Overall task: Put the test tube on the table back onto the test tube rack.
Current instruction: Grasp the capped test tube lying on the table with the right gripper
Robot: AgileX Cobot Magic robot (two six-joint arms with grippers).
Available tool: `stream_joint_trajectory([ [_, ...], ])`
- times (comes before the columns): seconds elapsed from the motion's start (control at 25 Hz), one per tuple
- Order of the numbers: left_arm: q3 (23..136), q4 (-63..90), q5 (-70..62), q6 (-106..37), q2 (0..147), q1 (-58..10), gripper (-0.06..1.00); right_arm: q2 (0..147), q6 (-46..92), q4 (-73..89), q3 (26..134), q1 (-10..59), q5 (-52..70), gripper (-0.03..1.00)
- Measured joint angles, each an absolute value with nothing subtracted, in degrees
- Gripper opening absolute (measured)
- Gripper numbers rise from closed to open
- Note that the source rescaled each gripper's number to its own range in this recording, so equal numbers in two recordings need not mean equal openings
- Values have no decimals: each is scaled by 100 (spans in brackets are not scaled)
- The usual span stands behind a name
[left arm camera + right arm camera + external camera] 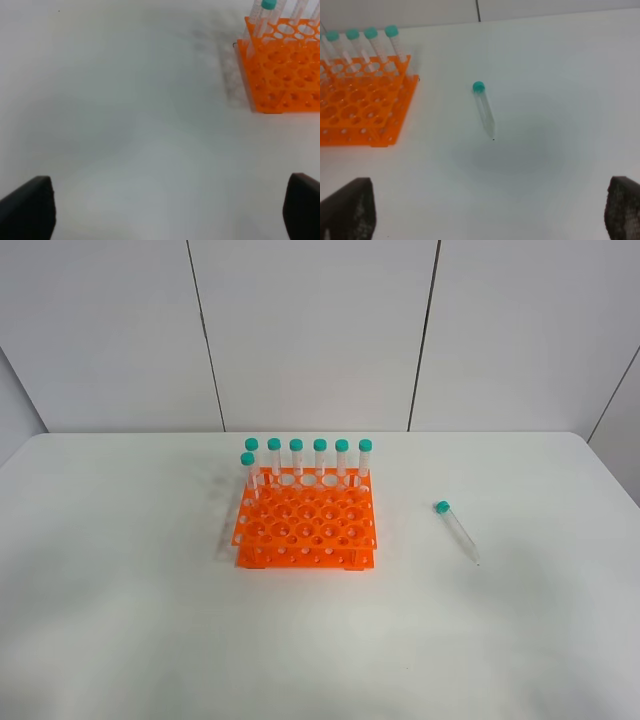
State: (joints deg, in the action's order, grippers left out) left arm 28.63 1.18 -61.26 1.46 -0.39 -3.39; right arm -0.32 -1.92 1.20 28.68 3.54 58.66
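Test tube (457,531): flat on worktop (120,620), well clear of rack (305,530) and edges.
Left gripper (165,207): wide open, empty.
Right gripper (485,210): wide open, empty.

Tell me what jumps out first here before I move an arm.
The bright orange test tube rack sits centrally, seven teal-capped tubes standing along its far side. One more test tube lies flat on the white table to the rack's right in the high view, apart from it.

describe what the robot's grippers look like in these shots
Little shows. The left gripper appears only as two black, blocky jaws with rounded corners. The right gripper has a matching pair, dark with a rougher, matte-looking surface. No cables or markings are visible, and the high view shows neither arm.
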Motion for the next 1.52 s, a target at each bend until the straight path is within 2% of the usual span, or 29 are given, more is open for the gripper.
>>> stream_joint_trajectory([
  [0.56,2863,118,-6126,146,-39,-339,100,197,-192,49,3025,354,5886,100],
  [1.52,2863,118,-6126,151,-39,-339,100,8171,347,36,6381,354,6005,100],
])
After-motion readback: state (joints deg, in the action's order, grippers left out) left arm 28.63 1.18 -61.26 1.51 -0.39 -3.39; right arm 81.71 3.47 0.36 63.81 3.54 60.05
